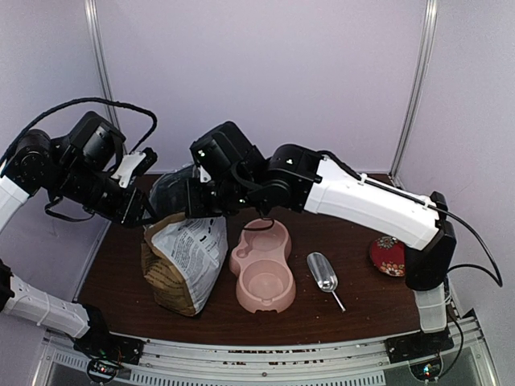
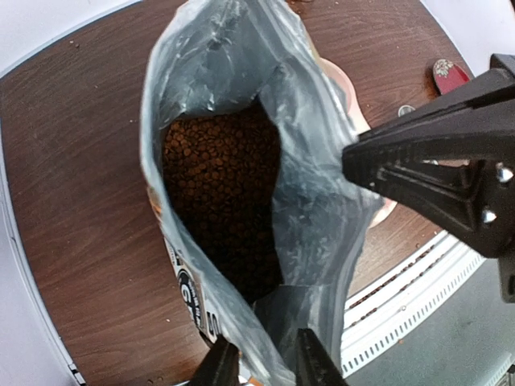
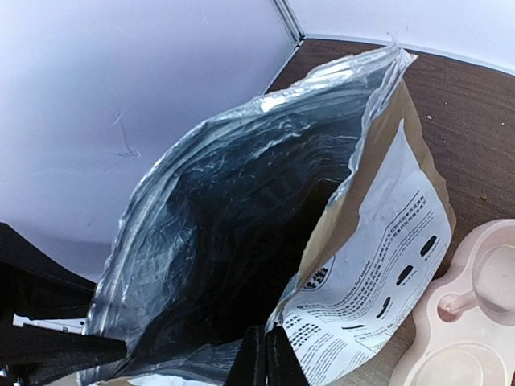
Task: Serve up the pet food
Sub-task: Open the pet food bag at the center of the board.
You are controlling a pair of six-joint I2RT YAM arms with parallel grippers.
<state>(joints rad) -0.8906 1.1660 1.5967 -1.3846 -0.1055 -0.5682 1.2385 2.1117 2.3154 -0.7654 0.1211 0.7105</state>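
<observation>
Sitting deep inside the open bag (image 1: 189,257), pet food (image 2: 221,193) covers its bottom. Left gripper (image 2: 261,366) fingers are closing on one rim; right gripper (image 3: 263,358) fingers pinch the opposite rim. Pink double bowl (image 1: 261,265) stands just beside the bag, scoop (image 1: 322,272) beyond.

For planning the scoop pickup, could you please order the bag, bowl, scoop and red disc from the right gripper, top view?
1. Paper bag: in the right gripper.
2. Pink double bowl: centre.
3. Metal scoop: further right.
4. Red disc: far right.
</observation>
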